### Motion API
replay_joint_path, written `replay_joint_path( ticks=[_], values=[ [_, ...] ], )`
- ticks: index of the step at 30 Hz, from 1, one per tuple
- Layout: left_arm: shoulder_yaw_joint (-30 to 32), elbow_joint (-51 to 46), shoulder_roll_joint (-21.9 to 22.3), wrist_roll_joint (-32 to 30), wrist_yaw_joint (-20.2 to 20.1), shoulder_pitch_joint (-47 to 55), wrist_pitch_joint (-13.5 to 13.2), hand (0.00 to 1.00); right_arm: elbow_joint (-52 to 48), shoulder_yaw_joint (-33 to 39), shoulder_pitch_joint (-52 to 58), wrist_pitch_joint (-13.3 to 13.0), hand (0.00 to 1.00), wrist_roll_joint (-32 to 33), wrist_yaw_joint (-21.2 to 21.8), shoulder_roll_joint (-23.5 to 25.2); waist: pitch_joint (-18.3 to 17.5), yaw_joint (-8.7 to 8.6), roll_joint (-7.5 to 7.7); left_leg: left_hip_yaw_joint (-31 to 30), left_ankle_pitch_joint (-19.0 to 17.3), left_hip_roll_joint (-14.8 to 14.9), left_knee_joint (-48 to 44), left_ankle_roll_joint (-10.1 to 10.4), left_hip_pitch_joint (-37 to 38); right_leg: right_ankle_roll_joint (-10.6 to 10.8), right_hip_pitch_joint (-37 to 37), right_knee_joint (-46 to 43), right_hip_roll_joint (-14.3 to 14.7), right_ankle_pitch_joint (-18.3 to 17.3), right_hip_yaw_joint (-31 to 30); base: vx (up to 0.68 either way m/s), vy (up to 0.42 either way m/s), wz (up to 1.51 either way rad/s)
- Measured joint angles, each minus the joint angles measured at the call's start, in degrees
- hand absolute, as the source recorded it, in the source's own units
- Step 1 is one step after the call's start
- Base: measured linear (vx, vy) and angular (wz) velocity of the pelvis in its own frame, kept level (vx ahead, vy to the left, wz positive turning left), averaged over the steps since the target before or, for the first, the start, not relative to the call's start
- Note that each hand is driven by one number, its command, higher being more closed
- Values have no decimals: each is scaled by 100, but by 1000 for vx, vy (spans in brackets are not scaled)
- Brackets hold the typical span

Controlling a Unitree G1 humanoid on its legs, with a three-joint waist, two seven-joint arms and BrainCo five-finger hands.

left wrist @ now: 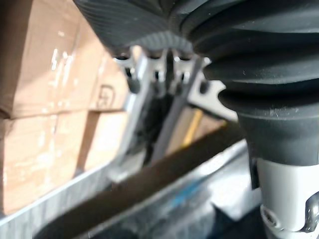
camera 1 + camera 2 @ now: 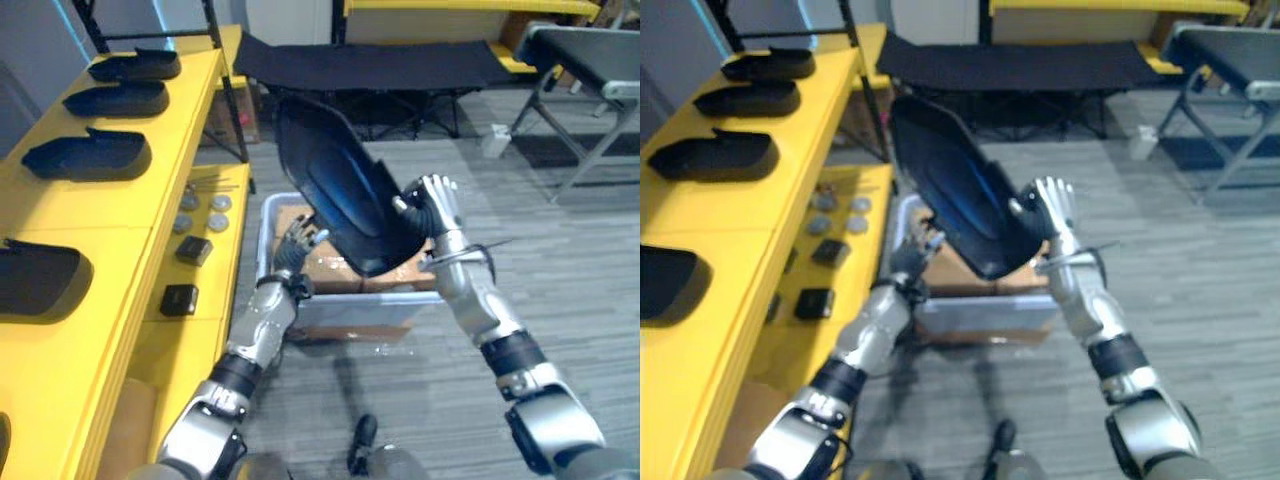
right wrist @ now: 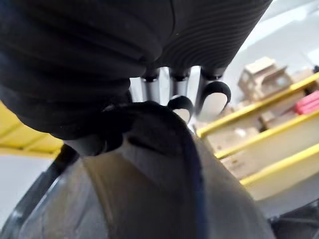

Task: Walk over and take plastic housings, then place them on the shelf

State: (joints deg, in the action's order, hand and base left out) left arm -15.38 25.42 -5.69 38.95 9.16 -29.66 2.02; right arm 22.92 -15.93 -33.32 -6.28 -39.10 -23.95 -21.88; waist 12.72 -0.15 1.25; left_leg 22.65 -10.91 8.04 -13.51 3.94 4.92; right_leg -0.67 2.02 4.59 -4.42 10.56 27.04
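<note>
plastic housing [image 2: 340, 190]: up mid-frame, long axis lower-right to upper-left
right hand [image 2: 432, 205]: curled round its lower end
left hand [image 2: 293, 248]: fingers loose, just beside its lower edge
yellow shelf [image 2: 190, 105]: frame left, so left hand's nearer

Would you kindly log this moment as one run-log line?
right hand: shut on plastic housing, held above bin | left hand: open beside its lower edge | yellow shelf: on robot's left

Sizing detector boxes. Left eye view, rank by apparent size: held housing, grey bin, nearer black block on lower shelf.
1-2. held housing, grey bin: alike; the housing is nearer and covers part of the bin, so unranked.
3. nearer black block: smallest.
</note>
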Motion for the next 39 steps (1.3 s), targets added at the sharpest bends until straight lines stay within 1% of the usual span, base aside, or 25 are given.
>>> replay_joint_path(
  ticks=[1,3,5,7,11,13,14,16,18,19,23,25,27,30,34,38,39],
  values=[
    [-65,-1,-3,119,-71,0,15,0,79,-62,0,48,100,2,0,13,-24,41,-5,-14,1,-15,2,-1,2,5,6,0,-13,4,12,38,117,13],
    [-145,-2,16,122,-119,0,72,0,170,-171,-1,56,100,1,0,39,-46,108,-5,-35,19,-60,6,-27,0,25,8,2,-54,19,31,22,122,8],
    [-161,-4,25,122,-110,31,134,0,301,-240,0,70,100,4,-7,128,-51,114,3,-91,24,-93,1,-36,-16,49,26,2,-91,41,82,6,129,13],
    [-164,-4,-28,119,-95,40,181,0,311,-334,0,167,100,7,-10,172,-65,119,22,-164,34,-116,-6,-53,-82,61,23,4,-123,50,131,-16,104,16],
    [-166,-6,-59,124,-87,52,181,0,317,-344,-1,166,100,8,-10,258,-71,226,32,-178,49,-144,-12,-79,-98,61,15,7,-153,79,133,-19,64,4],
    [-157,-30,-72,122,-72,55,179,0,332,-362,-1,156,100,18,-14,297,-75,252,37,-184,54,-153,-20,-89,-104,56,15,12,-162,92,132,-23,62,1],
    [-144,-65,-83,123,-35,70,175,100,344,-413,-1,152,100,42,-56,318,-75,252,37,-186,53,-156,-30,-92,-109,56,15,16,-167,95,132,-29,70,0],
    [-123,-79,-100,123,16,86,167,100,391,-468,0,146,100,194,-123,374,-75,251,38,-187,52,-155,-39,-94,-113,56,15,21,-167,96,130,-20,57,-1],
    [-116,-138,-101,123,163,111,153,100,429,-498,5,123,100,327,-137,421,-75,248,37,-188,51,-149,-53,-95,-118,56,15,21,-164,96,129,-7,49,-1],
    [-114,-235,-101,114,264,155,97,100,428,-545,51,26,100,451,-171,450,-75,246,38,-188,48,-143,-65,-97,-122,56,14,21,-158,96,127,5,46,-1],
    [-113,-394,-33,102,426,284,-91,100,408,-570,184,-161,100,598,-265,601,-75,235,39,-179,40,-136,-79,-104,-127,56,9,20,-153,96,115,12,52,-1],
    [-103,-393,-28,101,567,352,-163,100,165,-585,335,-259,100,688,-303,688,-76,237,40,-172,36,-134,-82,-107,-126,57,7,22,-152,96,110,13,68,-1],
    [-98,-393,-24,104,604,424,-268,100,-30,-616,427,-277,100,696,-341,743,-87,230,57,-159,33,-134,-81,-106,-123,57,2,28,-151,96,99,9,54,-2],
    [-89,-393,-18,101,638,474,-339,100,-268,-663,607,-303,100,811,-376,836,-142,226,147,-150,32,-129,-76,-106,-119,57,-2,53,-146,96,90,8,63,-2],
    [-98,-393,-2,102,634,521,-532,100,-610,-684,753,-414,100,962,-458,963,-199,208,240,-125,24,-128,-76,-108,-107,58,-7,56,-146,97,62,2,19,-2],
    [-111,-393,-2,99,617,543,-575,100,-690,-684,833,-454,100,1042,-508,1028,-202,195,244,-83,24,-129,-76,-108,-93,54,-16,56,-147,100,15,0,3,-3],
    [-118,-393,-2,103,615,551,-578,100,-690,-689,836,-454,0,1047,-506,1028,-202,195,244,-72,24,-129,-76,-108,-91,53,-22,56,-146,101,2,1,21,-7]
  ],
)
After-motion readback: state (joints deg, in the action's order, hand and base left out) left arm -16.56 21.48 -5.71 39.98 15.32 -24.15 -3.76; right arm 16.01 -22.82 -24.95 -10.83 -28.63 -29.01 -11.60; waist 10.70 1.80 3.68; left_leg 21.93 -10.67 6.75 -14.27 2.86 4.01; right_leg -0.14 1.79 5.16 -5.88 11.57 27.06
